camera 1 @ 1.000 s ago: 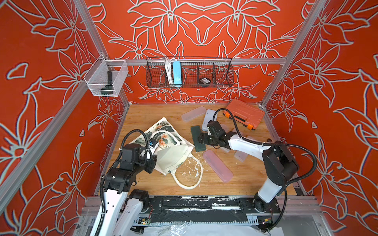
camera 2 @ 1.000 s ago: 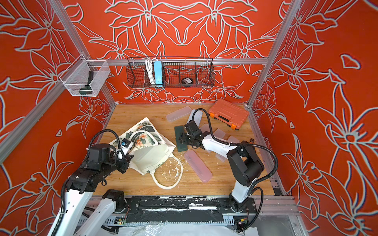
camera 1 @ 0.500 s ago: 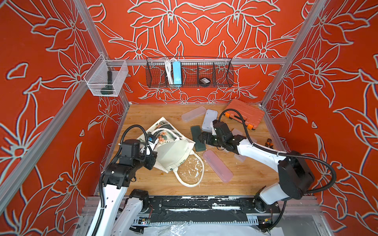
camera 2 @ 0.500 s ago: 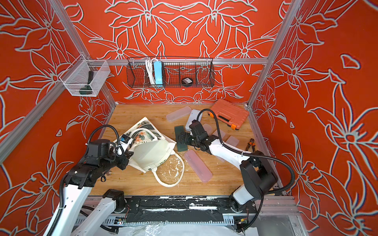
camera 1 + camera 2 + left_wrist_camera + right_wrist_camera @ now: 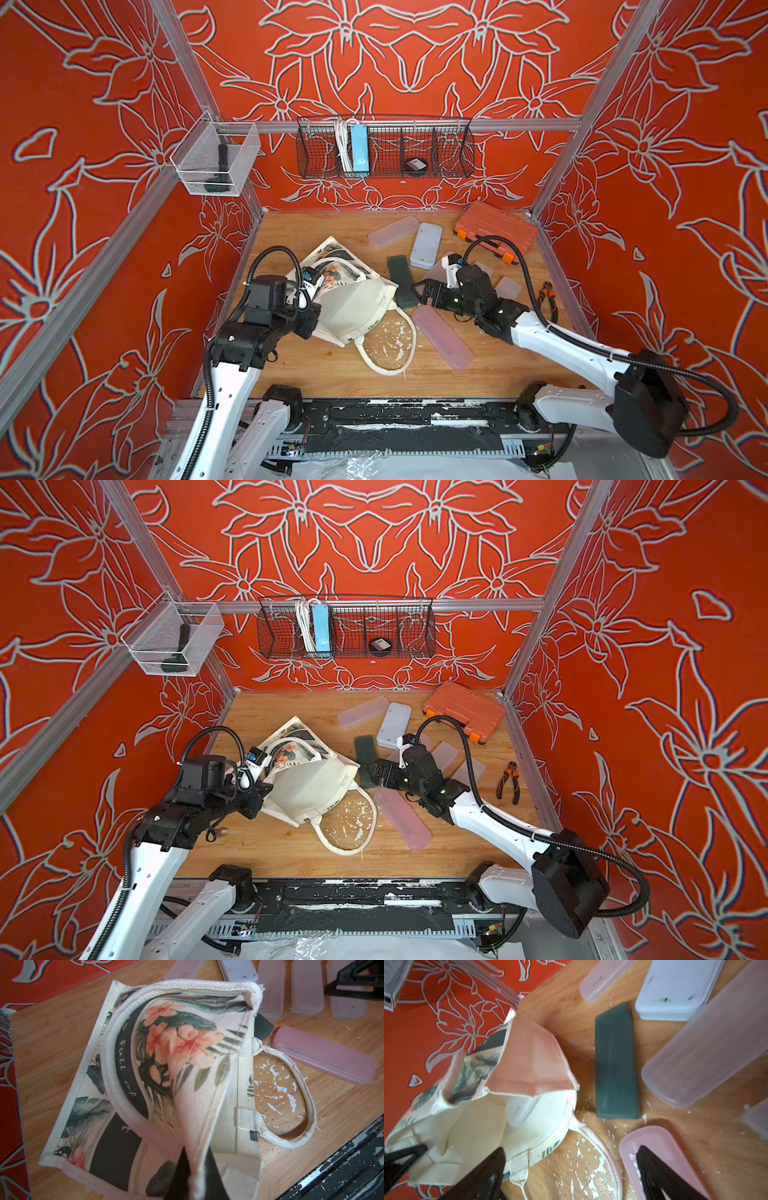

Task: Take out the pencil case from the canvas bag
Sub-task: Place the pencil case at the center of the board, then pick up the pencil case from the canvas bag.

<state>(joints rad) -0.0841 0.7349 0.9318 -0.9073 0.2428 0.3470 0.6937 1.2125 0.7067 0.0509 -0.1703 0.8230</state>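
The left claw (image 5: 194, 1159) is shut tight on the cloth rim of the canvas bag (image 5: 187, 1047) and holds that side up, so the bag's mouth gapes open. In both top views this claw (image 5: 311, 309) sits at the middle left of the frame, right against the bag (image 5: 307, 787). The right claw (image 5: 571, 1148) is spread as wide as it goes and has nothing in it. In a top view it (image 5: 424, 291) is near the middle of the frame, pointing at the bag's mouth and just beside it. In the right wrist view one of its fingers (image 5: 483, 1169) shows in front of the bag's rim and the other shows in front of a pink case (image 5: 664, 1140). Deep in the bag lies a pale, see-through pencil case (image 5: 519, 1111), with cloth all around it. The bag lies on the wooden counter (image 5: 332, 374), a bit left of the middle of the frame. One white loop handle (image 5: 390, 353) lies flat, lower in the frame. A green case (image 5: 401, 274) lies just right of the bag. A white case (image 5: 426, 245) lies above the green one. An orange box (image 5: 494, 228) sits in the far right corner of the counter, and pliers (image 5: 546, 295) lie at the counter's right edge.
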